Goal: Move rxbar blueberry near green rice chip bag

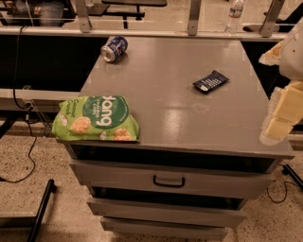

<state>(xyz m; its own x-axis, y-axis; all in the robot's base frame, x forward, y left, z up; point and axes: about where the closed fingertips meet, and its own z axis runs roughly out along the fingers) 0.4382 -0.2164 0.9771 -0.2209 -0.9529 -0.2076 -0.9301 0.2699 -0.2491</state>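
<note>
The rxbar blueberry is a small flat dark wrapper with white print, lying on the right half of the grey cabinet top. The green rice chip bag lies at the front left corner of the top, partly overhanging the left edge. My gripper shows at the right edge of the view, pale and blurred, beside the cabinet's front right corner. It is to the right of and nearer than the rxbar, apart from it.
A blue soda can lies on its side at the back left of the top. A water bottle stands beyond the back edge. Drawers sit below the top. Cables hang at the left.
</note>
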